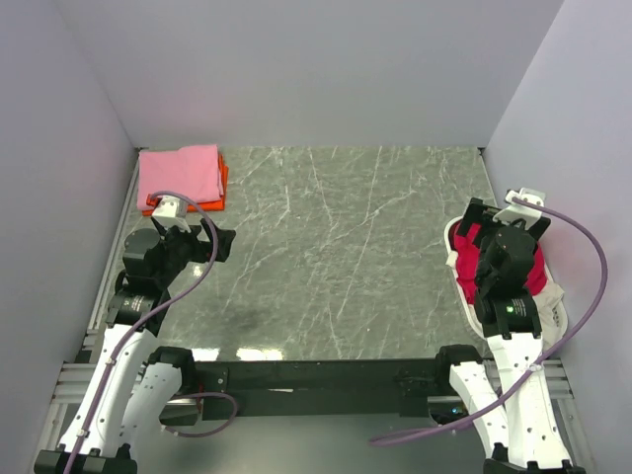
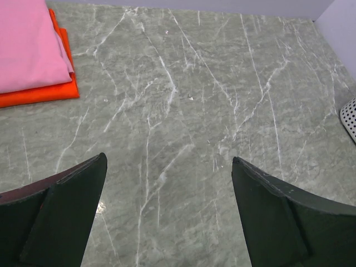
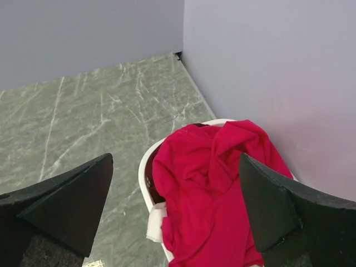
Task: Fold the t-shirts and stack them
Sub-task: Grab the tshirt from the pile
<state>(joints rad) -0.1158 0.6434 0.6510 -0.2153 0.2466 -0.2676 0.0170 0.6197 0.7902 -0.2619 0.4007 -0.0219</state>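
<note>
A: Two folded t-shirts sit stacked at the far left corner of the counter [image 2: 183, 83], pink t-shirt [image 2: 25, 44] on top of orange t-shirt [image 2: 41, 94]. Left gripper [image 2: 168, 158] is spread wide, holding nothing, over bare counter. The stack is ahead and to its left, well apart.
B: Right side?
A: Red t-shirt [image 3: 206, 189] is crumpled in the white basket [image 3: 143, 167] by the right wall. Right gripper [image 3: 175, 157] is spread wide, hovering above it. The shirt shows between the fingers.
B: Labels?
A: Small white scrap [image 3: 157, 222] at the red shirt's edge, by the basket rim. Tag or other fabric, can't tell. Too small to read.
</note>
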